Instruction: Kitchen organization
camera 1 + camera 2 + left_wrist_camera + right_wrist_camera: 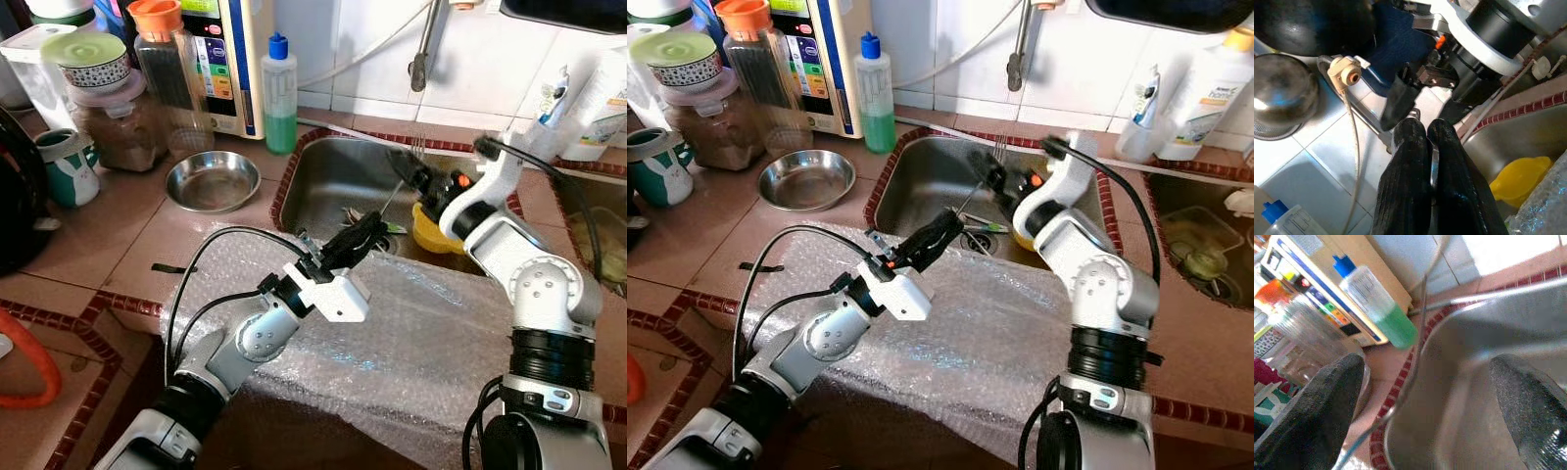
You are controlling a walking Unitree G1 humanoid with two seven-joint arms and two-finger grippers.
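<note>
L gripper (364, 233) sits over the sink's front edge, above the bubble wrap (411, 333) draped on the counter lip; fingers (1415, 161) pressed together w/ a thin strip of metal between them, can't tell what it is. R gripper (409, 168) is above the sink (323, 181) under the tap (423, 49), water running down onto it. Its fingers (1327, 401) are spread wide apart, nothing gripped; a thin bent wire-like utensil (1418, 347) crosses the gap in the R wrist view, touching or not – can't tell. Yellow bowl (429, 235) lies in the sink just beside the R wrist. Small scraps near the drain, too small to ID.

Counter, L of sink: empty steel bowl (212, 180), green soap bottle w/ blue cap (279, 96) at the sink's back corner, tall jar w/ orange lid (168, 69), brown-filled jar (120, 122) w/ a patterned bowl on top, teal mug (67, 166) w/ a bunny print. Boxy appliance (230, 59) behind has coloured label panels, text unreadable. R of sink: white bottle (1207, 93), orange cap, label starts "Ha…", rest not legible.
</note>
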